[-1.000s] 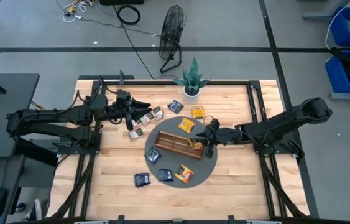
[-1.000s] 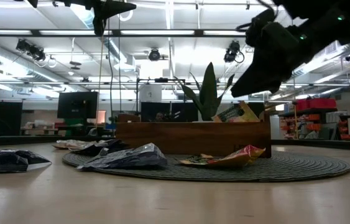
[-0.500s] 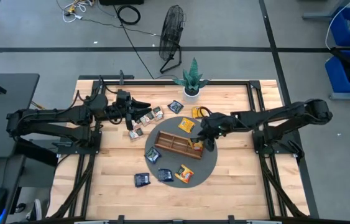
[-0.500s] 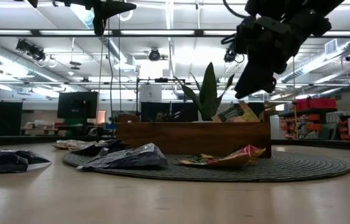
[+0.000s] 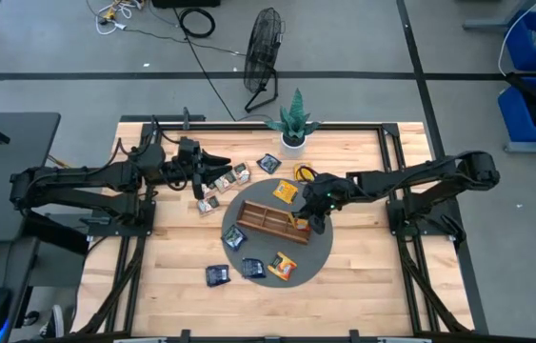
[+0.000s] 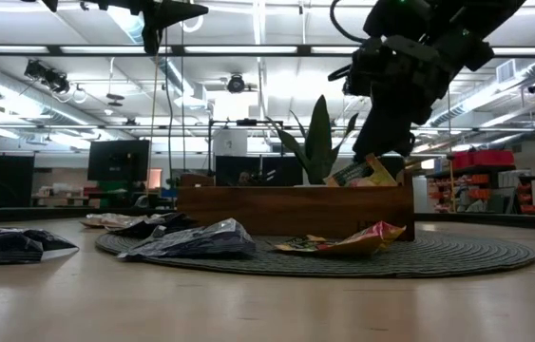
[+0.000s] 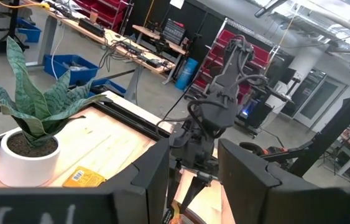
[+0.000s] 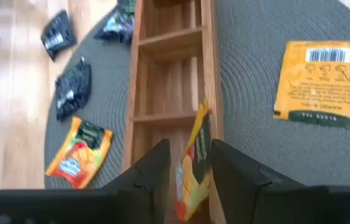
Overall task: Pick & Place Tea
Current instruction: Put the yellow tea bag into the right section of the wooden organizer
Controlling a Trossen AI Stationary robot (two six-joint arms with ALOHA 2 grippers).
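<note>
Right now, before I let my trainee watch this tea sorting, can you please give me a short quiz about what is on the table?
1. True or false: the wooden tray lies on the round grey mat.
2. Which gripper hangs over the tray? A left, B right, C neither.
3. Fill in: the tea packet standing on edge in the tray's end compartment is mostly ___ in colour.

Key:
1. True.
2. B, the right gripper; the left gripper waits over loose packets at the table's left.
3. Yellow.
</note>
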